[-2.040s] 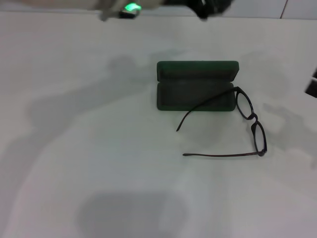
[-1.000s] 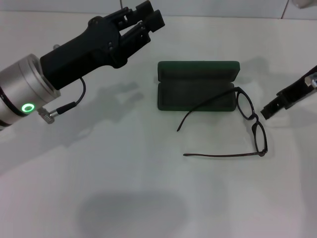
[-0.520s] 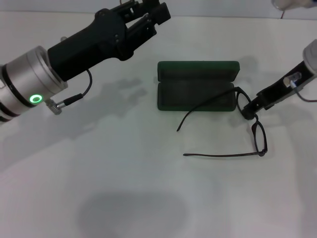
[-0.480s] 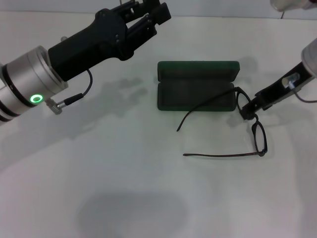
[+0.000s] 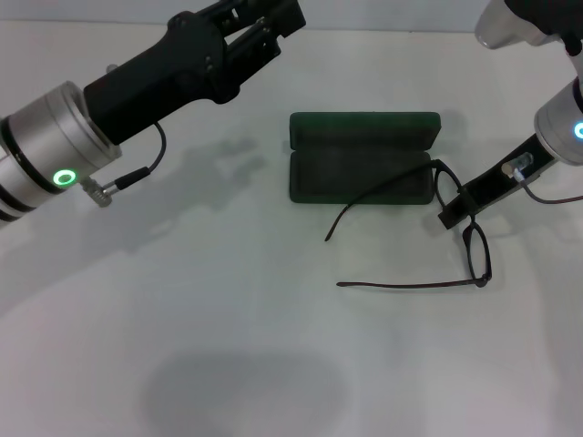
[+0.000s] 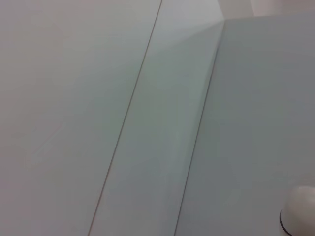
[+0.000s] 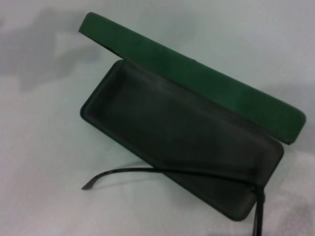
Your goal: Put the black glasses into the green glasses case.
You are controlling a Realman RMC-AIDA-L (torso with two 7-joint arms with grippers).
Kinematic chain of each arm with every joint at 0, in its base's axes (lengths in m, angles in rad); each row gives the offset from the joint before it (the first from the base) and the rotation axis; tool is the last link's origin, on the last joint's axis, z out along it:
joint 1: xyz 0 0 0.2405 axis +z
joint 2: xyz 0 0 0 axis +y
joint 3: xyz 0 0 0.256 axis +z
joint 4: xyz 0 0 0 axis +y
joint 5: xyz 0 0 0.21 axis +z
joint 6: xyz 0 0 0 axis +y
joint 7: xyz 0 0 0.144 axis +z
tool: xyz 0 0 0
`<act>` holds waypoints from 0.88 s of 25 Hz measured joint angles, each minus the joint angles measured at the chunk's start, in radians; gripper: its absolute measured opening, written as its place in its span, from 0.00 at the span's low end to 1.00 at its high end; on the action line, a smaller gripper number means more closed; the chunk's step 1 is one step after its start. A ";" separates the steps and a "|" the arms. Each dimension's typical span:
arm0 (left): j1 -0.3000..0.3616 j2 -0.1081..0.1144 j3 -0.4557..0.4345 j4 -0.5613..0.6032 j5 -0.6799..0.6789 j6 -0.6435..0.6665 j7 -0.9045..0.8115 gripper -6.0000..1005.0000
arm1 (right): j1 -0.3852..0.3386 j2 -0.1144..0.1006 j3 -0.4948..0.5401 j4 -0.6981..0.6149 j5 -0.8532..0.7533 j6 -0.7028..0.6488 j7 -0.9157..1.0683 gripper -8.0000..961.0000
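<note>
Right gripper [image 5: 453, 213] touches the black glasses [image 5: 469, 238]; its grip can't be judged.

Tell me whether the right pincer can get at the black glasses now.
Probably yes: the right pincer is already at the front of the black glasses, which lie uncovered beside the open green glasses case.

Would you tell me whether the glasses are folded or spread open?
Spread: both temple arms of the black glasses stick out, one lying across the green glasses case.
</note>
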 joint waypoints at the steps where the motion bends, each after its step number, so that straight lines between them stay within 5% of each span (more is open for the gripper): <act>1: -0.001 0.000 0.000 0.000 0.001 -0.001 0.000 0.33 | -0.003 0.000 -0.001 0.000 0.000 0.004 -0.002 0.62; 7: -0.003 0.001 -0.033 -0.003 0.004 -0.004 -0.005 0.33 | -0.020 -0.002 -0.002 -0.001 0.003 0.003 -0.015 0.37; 16: -0.007 -0.003 -0.035 -0.026 0.001 -0.005 0.000 0.32 | -0.075 -0.002 -0.089 -0.084 0.009 0.018 -0.085 0.15; 22: -0.005 -0.003 -0.045 -0.029 -0.002 -0.005 0.001 0.31 | -0.132 -0.005 -0.152 -0.175 0.009 0.034 -0.104 0.13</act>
